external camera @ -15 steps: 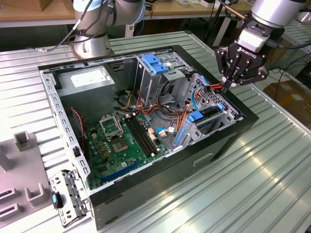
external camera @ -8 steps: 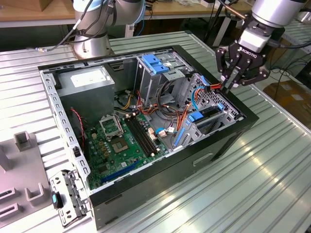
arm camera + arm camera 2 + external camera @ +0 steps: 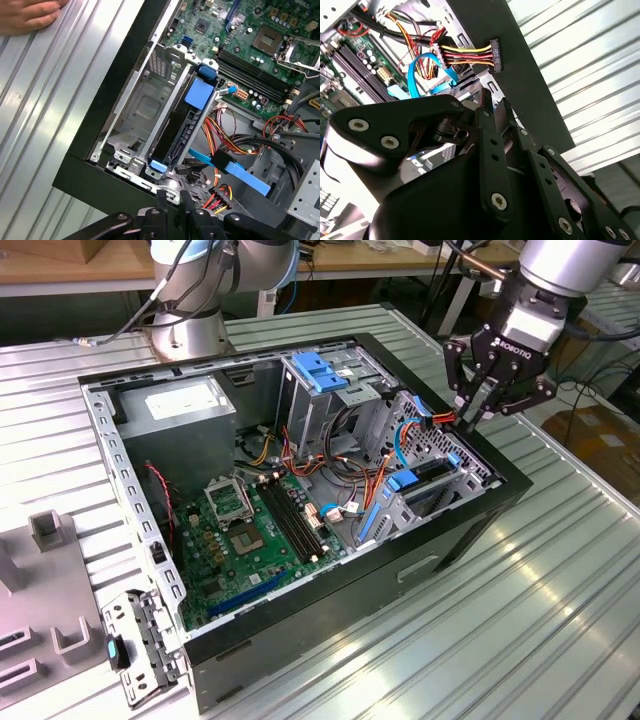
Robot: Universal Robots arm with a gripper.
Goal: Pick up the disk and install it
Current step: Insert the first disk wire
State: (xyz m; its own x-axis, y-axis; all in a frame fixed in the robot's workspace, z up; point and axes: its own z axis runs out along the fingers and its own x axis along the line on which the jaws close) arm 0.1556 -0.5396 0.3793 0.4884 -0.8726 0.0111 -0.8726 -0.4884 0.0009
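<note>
The disk stands on edge in the metal drive cage at the case's corner on the exterior view's right, a dark slab between blue rails. In the first wrist view the disk shows a blue tab at each end. My gripper hangs just above the case's rim beside that cage, fingers slightly apart with nothing between them. In both wrist views the fingertips point down at the cage's end, apart from the disk.
The open computer case lies on a ribbed metal table. A power connector on red and yellow wires and a blue flat cable lie loose near the gripper. A hand rests on the table beside the case.
</note>
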